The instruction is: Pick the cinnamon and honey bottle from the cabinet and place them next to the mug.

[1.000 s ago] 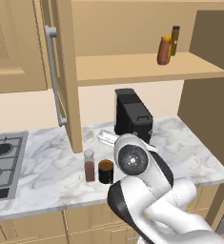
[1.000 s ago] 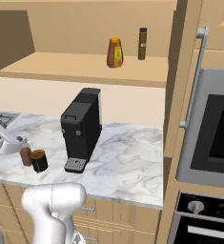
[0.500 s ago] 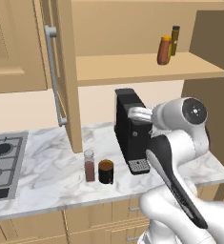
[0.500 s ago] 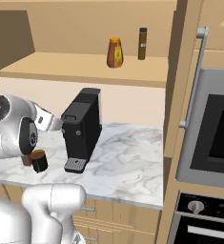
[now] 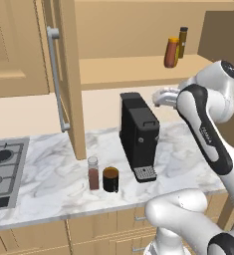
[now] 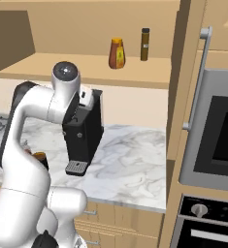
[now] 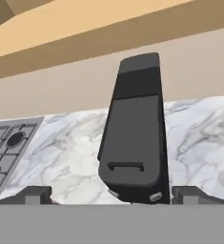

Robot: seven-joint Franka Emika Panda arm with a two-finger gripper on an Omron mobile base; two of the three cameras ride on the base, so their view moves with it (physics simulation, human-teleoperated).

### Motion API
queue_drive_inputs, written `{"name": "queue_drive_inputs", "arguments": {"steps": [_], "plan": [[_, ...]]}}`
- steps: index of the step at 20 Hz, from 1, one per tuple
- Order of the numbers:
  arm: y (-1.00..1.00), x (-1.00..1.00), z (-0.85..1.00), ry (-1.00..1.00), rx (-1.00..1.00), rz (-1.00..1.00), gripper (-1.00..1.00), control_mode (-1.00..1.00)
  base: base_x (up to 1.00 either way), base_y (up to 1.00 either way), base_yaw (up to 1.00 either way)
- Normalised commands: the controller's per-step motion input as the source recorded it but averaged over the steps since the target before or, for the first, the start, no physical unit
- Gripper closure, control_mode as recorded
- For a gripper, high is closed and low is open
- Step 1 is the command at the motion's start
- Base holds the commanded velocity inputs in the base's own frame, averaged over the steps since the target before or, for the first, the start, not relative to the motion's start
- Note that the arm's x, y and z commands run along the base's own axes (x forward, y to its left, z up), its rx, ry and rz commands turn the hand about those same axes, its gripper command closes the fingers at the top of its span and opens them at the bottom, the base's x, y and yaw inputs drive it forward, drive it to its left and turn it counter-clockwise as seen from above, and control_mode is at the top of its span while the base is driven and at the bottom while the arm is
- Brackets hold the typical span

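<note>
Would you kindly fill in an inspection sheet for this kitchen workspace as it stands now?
Surface: marble counter, nothing spilled.
Job's things: cinnamon beside the mug on the counter; honey bottle on the shelf of the cabinet, door open.
Clutter: thin dark bottle next to the honey bottle; coffee machine on the counter.
Gripper: the gripper is open, holding nothing, above the coffee machine and below the shelf.
Cables: nothing seen.
Surroundings: hob at the left, built-in oven at the right.
</note>
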Motion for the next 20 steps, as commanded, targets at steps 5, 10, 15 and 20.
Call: {"name": "queue_drive_inputs", "arguments": {"steps": [5, 10, 15, 20], "plan": [[-0.01, 0.00, 0.28, -0.10, -0.03, 0.06, -1.00, -1.00, 0.00, 0.00, 0.00], [-0.11, 0.00, 0.48, -0.05, -0.07, 0.00, -1.00, -1.00, 0.00, 0.00, 0.00], [-0.06, 0.00, 0.11, -0.08, -0.02, -0.01, -1.00, -1.00, 0.00, 0.00, 0.00], [-0.01, 0.00, 0.00, -0.30, 0.00, -0.12, -1.00, -1.00, 0.00, 0.00, 0.00]]}}
